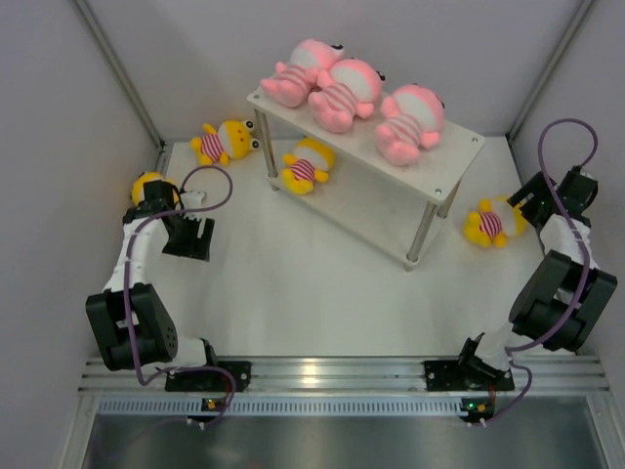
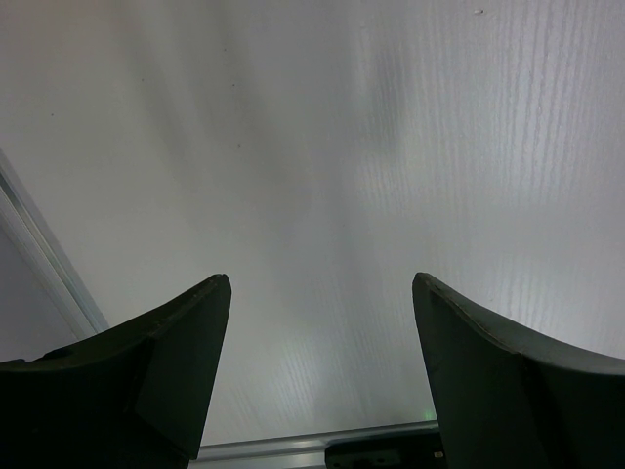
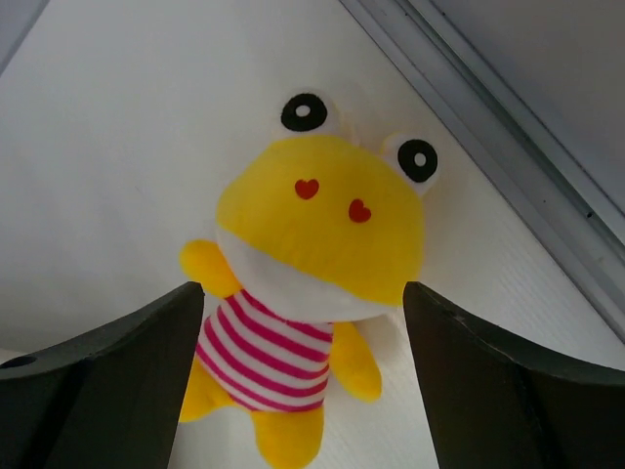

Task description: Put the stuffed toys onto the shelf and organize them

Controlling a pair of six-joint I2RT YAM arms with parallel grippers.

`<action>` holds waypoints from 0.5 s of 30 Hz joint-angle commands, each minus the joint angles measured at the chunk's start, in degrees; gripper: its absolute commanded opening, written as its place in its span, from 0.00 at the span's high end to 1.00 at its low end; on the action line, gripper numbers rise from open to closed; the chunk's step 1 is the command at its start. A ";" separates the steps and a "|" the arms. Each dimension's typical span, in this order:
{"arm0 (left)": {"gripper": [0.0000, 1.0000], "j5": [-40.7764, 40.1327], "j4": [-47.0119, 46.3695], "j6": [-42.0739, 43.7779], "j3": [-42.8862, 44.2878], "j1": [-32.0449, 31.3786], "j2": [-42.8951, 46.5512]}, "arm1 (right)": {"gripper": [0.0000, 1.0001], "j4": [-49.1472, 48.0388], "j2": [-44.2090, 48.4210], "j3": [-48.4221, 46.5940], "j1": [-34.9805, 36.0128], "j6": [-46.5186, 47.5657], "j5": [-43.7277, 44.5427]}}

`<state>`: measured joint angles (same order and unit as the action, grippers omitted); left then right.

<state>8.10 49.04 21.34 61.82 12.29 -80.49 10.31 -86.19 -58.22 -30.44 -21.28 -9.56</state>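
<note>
Three pink stuffed toys (image 1: 356, 93) lie side by side on the top of the white shelf (image 1: 459, 161). A yellow toy (image 1: 308, 164) lies under the shelf's front edge; whether on a lower tier or the table I cannot tell. Another yellow toy (image 1: 227, 142) lies left of the shelf. A third (image 1: 146, 186) is half hidden behind my left arm. My left gripper (image 1: 190, 237) (image 2: 321, 283) is open over bare table. My right gripper (image 1: 522, 207) (image 3: 303, 288) is open, its fingers on either side of a yellow toy (image 1: 491, 223) (image 3: 317, 225) lying face up on the table.
Grey walls close in the white table (image 1: 293, 283) on the left, back and right. A metal frame rail (image 3: 508, 147) runs along the table edge just beyond the right-hand toy. The shelf's thin silver legs (image 1: 420, 239) stand near the middle.
</note>
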 commanded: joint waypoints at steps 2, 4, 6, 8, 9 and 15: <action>0.19 1.30 -0.79 0.28 1.11 0.27 2.35 | 0.16 -2.39 -6.52 -6.82 0.02 4.22 -0.19; 0.20 3.23 -0.08 0.37 1.46 0.27 2.70 | 0.16 -3.97 -9.16 -7.17 0.38 4.23 -0.28; 0.22 5.86 0.88 0.71 1.81 0.19 3.05 | 0.16 -6.33 -10.57 -6.91 0.46 3.79 -0.11; 0.23 7.54 1.59 1.68 1.81 0.01 3.76 | 0.16 -6.79 -12.76 -7.35 0.47 3.26 -0.11; 0.23 8.33 2.11 2.21 1.81 -0.60 4.02 | 0.16 -6.53 -13.64 -7.79 0.47 3.26 -0.11; 0.24 8.78 4.22 3.71 1.11 -6.30 5.60 | 0.62 -6.96 -16.20 -8.06 1.34 3.26 2.26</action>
<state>14.48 51.55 23.35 61.82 9.02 -77.17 6.81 -102.45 -64.88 -29.71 -18.57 -9.30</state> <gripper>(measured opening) 0.764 0.432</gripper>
